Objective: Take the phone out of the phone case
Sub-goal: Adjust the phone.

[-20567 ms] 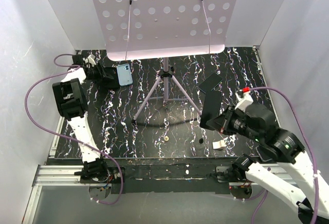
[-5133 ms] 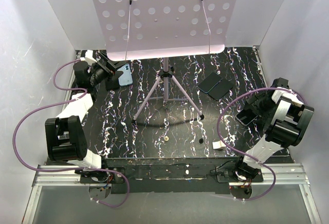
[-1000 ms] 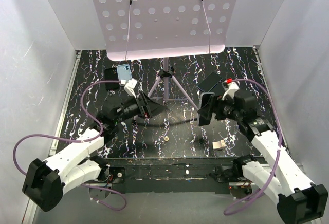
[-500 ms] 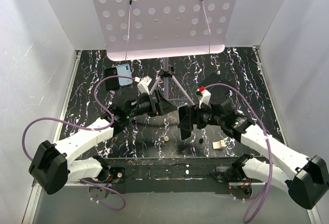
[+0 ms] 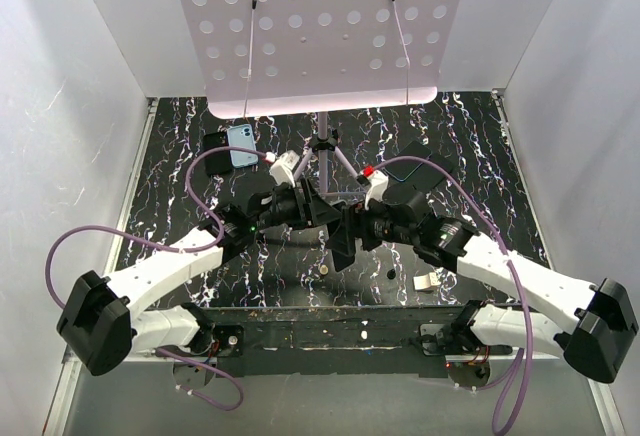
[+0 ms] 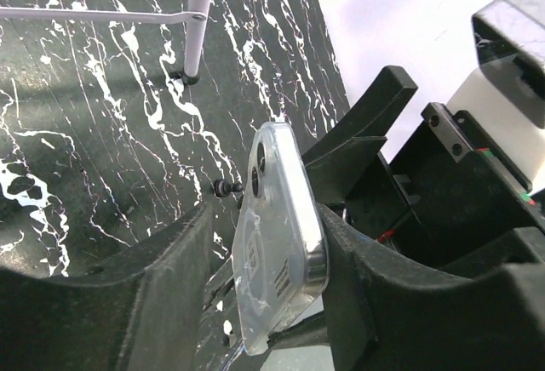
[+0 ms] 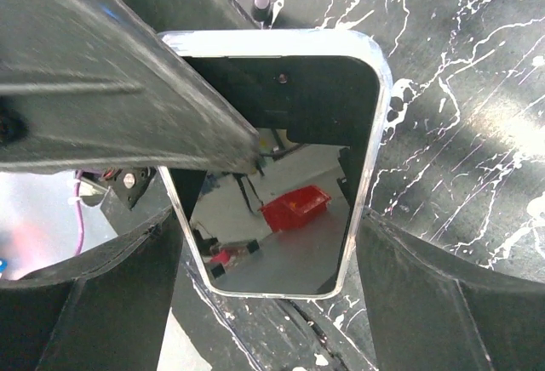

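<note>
While the music stand's tripod (image 5: 322, 171) stood just behind the grippers, a second light blue shell (image 5: 241, 144) lay beside a black slab (image 5: 214, 143) at far left. The phone (image 7: 281, 158) hung above mid-table, its long axis roughly near-to-far, with its screen toward the right arm and its lenses toward the left. It sat in the phone case (image 6: 277, 252). The right gripper (image 7: 268, 226) clamped the long edges. The left gripper (image 6: 266, 239) straddled it unclosed, one finger across the screen, a gap behind.
</note>
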Tool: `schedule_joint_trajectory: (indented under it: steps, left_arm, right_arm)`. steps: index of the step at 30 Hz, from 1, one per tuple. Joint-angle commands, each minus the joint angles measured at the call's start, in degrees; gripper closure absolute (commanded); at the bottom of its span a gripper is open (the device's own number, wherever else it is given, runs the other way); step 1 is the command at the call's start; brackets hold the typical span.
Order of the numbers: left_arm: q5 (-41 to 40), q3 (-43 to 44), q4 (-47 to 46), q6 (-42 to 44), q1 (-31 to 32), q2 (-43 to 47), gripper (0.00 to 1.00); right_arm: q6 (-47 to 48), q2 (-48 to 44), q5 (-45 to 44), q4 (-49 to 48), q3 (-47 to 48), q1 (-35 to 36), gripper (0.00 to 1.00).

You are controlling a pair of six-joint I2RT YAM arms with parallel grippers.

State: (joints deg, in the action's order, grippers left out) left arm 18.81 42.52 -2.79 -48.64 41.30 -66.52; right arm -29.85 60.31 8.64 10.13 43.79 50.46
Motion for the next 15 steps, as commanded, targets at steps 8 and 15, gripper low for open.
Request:
schedule_joint_trajectory:
  steps: [8,15]
  left_arm:
    - [2.0,4.6,6.8,6.2,1.0,0.0,1.0]
    - [17.6,0.9,1.1,11.9,-11.3,8.8,1.0]
  right_arm:
    - [0.1,2.4,-7.7,2.0,9.0,3.7,0.3]
    - [2.1,-3.6,-5.6,9.5,5.2,2.9,0.17]
